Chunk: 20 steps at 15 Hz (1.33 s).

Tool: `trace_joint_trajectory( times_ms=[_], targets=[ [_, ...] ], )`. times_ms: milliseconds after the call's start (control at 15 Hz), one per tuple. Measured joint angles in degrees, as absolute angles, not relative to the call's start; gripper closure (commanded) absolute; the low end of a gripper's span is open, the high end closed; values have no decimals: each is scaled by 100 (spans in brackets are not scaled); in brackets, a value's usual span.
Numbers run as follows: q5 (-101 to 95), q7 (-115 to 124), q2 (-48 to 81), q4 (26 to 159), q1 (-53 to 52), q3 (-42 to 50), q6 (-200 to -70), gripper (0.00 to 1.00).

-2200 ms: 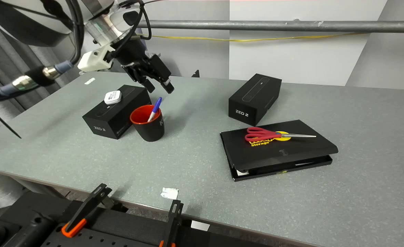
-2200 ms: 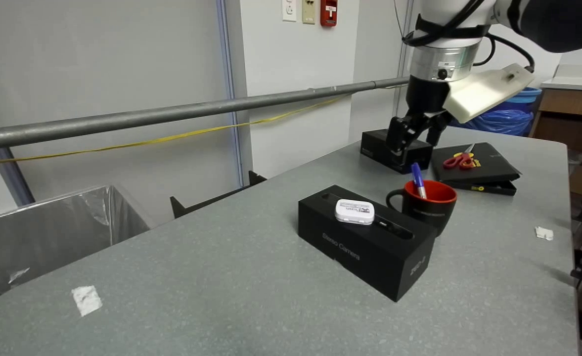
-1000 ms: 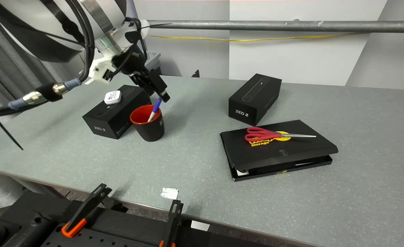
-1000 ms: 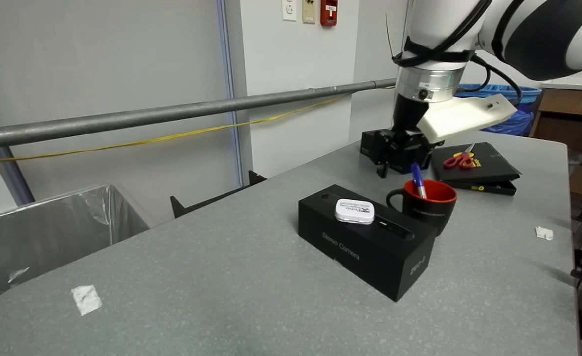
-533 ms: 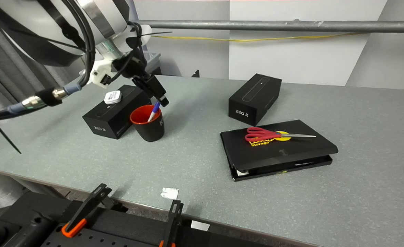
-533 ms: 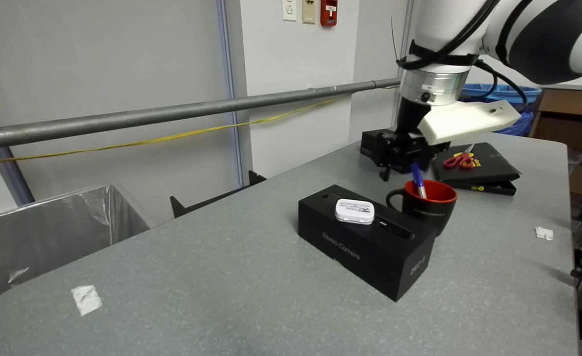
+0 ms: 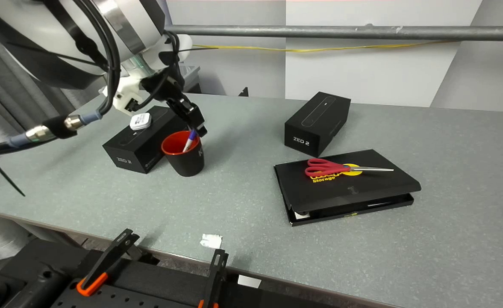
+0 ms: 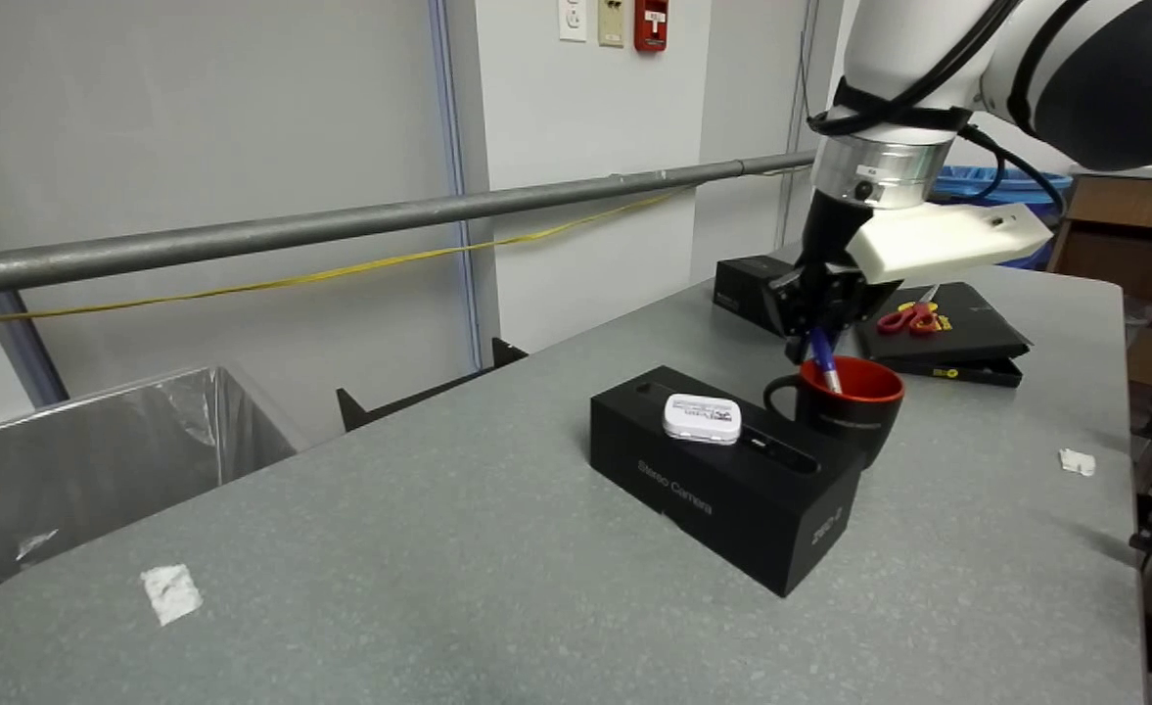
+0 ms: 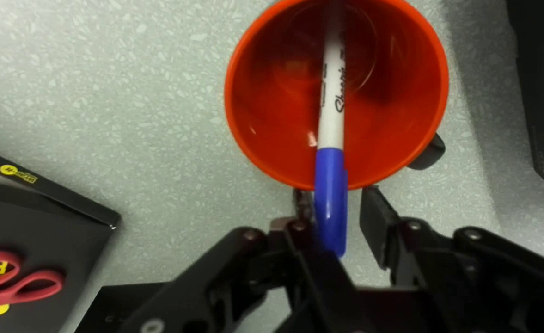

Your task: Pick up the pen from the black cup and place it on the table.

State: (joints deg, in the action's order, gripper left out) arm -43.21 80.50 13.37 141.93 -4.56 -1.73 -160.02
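In both exterior views the pen, white with a blue cap, leans inside the black cup with its cap above the rim. From above, the wrist view shows the red inside of the cup and the pen lying across its near rim. My gripper is at the cap, one finger on each side of it. A gap of table shows between the cap and the right-hand finger; the left-hand finger is close against the cap, contact unclear. The cap's end is partly behind that finger.
Right beside the cup stands a black camera box with a small white tin on top. Another black box stands farther off. Red scissors lie on a black folder. Clamps grip the table edge.
My gripper has come down onto the cap, and its fingers have drawn closer together around it. The cap has shifted slightly. Cup and boxes look much the same.
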Motion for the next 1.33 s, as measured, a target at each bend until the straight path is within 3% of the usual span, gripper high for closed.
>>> trace_joint_trajectory(
  times_ms=[133,400,800,1067,1333],
  targets=[
    [-4321,8051,1251,14270,-423,-170,-16063,100],
    [-4051,7999,1036,14419,-363,-187,-16136,96],
    [-1620,6144,399,14632,113,-406,-16095,96],
    [-448,4656,-29,14335,222,-13,-15026,96],
    [-745,4185,206,13507,448,456,-13405,96]
  ],
)
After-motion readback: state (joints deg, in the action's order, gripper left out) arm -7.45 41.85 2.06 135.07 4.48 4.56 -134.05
